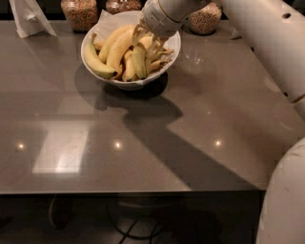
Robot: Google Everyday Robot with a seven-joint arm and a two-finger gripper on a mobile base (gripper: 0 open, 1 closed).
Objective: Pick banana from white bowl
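The white bowl [136, 85] stands at the back of the grey table and holds several bananas over a paper lining. The short, arched banana [139, 61] with greenish sides stands nearly upright in the bowl's right half. My gripper [151, 47] reaches down into the bowl from the upper right and sits right against this banana's top and right side. Longer pale-yellow bananas [116, 45] lie to its left. A long greenish-yellow banana [96, 64] lies along the left rim.
Glass jars of grain [80, 12] [206, 18] stand behind the bowl. A white paper item [29, 16] is at the back left. My white arm [267, 43] spans the right side. The table's front edge [128, 192] runs across the lower frame.
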